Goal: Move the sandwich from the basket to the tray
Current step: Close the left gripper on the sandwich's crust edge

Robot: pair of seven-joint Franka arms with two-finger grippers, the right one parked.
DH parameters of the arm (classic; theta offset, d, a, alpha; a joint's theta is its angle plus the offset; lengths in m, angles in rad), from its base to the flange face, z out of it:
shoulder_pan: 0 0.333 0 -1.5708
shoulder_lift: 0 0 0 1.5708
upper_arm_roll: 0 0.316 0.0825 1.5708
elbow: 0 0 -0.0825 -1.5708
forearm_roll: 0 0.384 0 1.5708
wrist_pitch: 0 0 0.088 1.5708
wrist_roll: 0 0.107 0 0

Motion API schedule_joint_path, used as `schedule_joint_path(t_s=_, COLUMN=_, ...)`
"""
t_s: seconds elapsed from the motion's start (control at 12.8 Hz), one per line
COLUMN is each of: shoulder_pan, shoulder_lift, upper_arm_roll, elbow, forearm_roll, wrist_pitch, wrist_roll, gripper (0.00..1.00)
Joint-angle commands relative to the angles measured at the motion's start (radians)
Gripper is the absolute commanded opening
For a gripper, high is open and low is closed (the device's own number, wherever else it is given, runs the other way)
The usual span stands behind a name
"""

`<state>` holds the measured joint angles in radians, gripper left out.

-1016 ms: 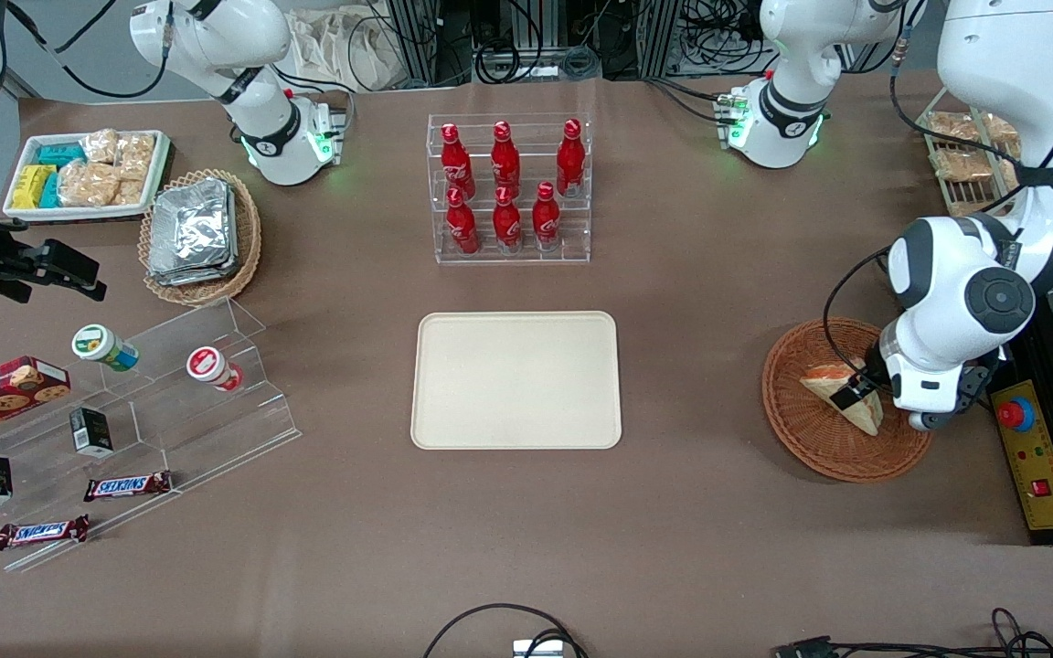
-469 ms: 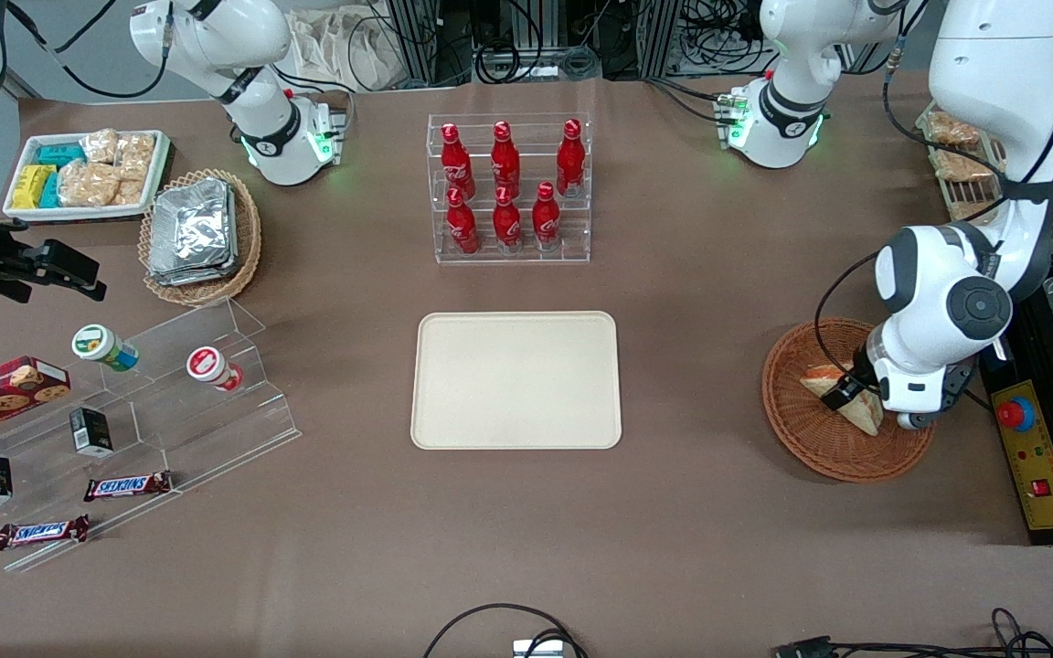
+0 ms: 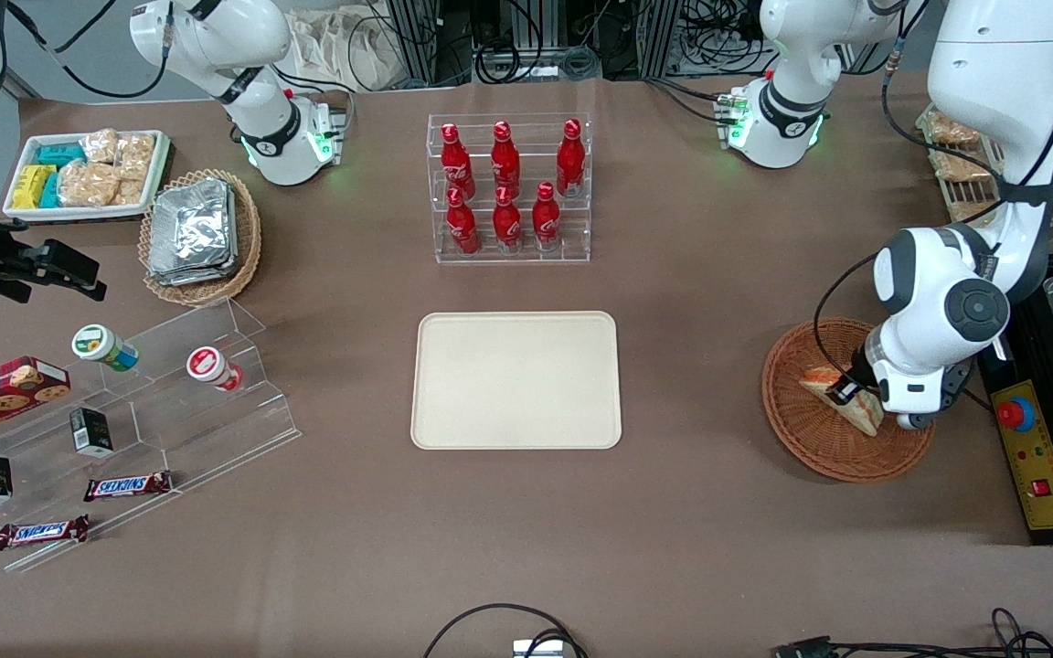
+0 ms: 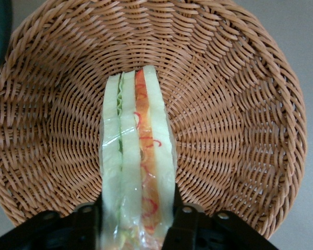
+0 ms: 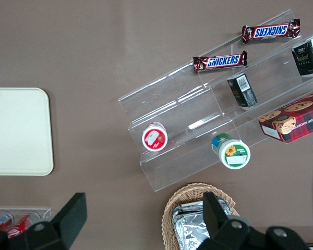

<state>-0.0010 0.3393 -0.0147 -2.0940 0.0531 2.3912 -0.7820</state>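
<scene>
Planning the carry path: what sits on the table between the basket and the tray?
Nothing: the front view shows only bare brown tabletop between the basket and the tray. The tool is in the basket, shut on the sandwich.

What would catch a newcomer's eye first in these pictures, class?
Probably the gripper shut on the sandwich inside the basket, toward the working arm's end of the table. Next, the bare tray at the table's middle, with the rack of red bottles farther from the front camera than it.
</scene>
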Motion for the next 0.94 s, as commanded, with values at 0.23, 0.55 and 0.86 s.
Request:
schedule_joint_path(t_s=0.23, shoulder_pan=0.004, shoulder_lift=-0.020, upper_arm_roll=-0.005, elbow=0.006, forearm_roll=0.002, wrist_pitch=-0.016, wrist_roll=0.009, gripper=0.00)
schedule_joint_path(t_s=0.55, shoulder_pan=0.004, shoulder_lift=-0.089, upper_arm_roll=-0.005, elbow=0.051, forearm_roll=0.011, wrist_pitch=-0.136, wrist_roll=0.104, gripper=0.00)
schedule_joint_path(t_s=0.86, shoulder_pan=-0.002, shoulder_lift=-0.155, upper_arm_roll=-0.008, elbow=0.167, forearm_roll=-0.002, wrist_pitch=-0.332, wrist_roll=0.350, gripper=0.00)
